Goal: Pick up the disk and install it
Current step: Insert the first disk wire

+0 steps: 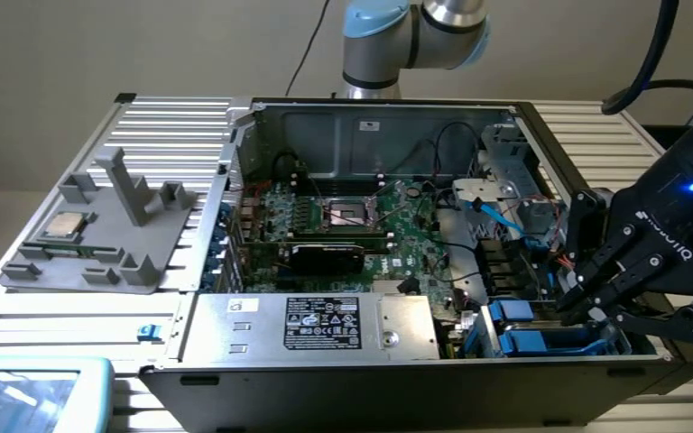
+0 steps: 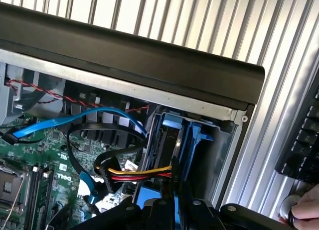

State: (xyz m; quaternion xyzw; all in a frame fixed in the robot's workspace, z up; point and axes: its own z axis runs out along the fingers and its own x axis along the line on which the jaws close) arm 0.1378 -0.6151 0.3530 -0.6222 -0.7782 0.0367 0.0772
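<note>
Near corner of the open case (image 1: 383,388), at the exterior view's right: gripper (image 1: 577,311) closed, fingertips together, just above the drive bay. Directly beside it: the disk (image 1: 537,343) in its blue carrier, seated in the bay; contact with the fingers not discernible. Crowding the bay: yellow-red-black power lead (image 2: 144,172) and blue data cable (image 2: 75,123). Along the near wall: power-supply box (image 1: 310,325). Farther in: motherboard (image 1: 359,225). Outside, at the exterior view's left: grey fixture (image 1: 94,244) carrying a processor chip (image 1: 64,225).
</note>
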